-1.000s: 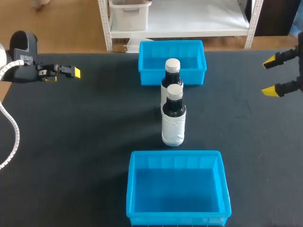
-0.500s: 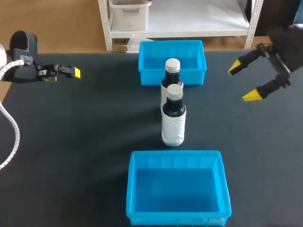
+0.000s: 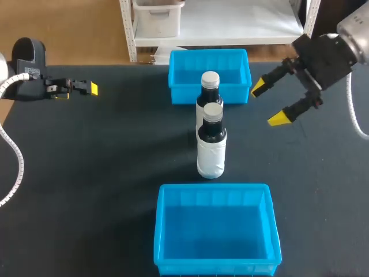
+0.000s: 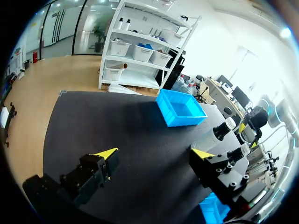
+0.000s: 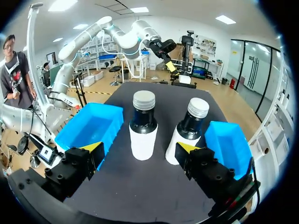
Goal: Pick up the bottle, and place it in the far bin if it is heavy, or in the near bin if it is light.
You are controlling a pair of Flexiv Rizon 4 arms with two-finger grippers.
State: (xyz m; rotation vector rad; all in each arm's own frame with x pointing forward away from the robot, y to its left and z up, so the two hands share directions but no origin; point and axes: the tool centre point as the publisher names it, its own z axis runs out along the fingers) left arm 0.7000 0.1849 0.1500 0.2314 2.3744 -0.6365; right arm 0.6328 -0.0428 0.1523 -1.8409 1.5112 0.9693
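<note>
Two dark bottles with white labels and pale caps stand one behind the other mid-table: the near bottle [image 3: 211,147] [image 5: 143,128] and the far bottle [image 3: 209,86] [image 5: 188,133]. The far bin [image 3: 183,92] [image 5: 228,140], blue, stands behind them; the near bin [image 3: 213,188] [image 5: 88,123], also blue, stands in front. My right gripper [image 3: 268,103] [image 5: 140,147] is open, hanging to the right of the bottles with both a short way ahead of its fingers. My left gripper [image 3: 87,88] [image 4: 154,153] is open at the table's far left, holding nothing.
The black table [image 3: 104,173] lies bare on both sides of the bottles and bins. In the left wrist view the far bin [image 4: 180,108] and the bottles [image 4: 220,132] lie well ahead of the fingers.
My right arm has come in from the right edge toward the bottles, its gripper staying open. The left arm, bottles and bins have not moved.
</note>
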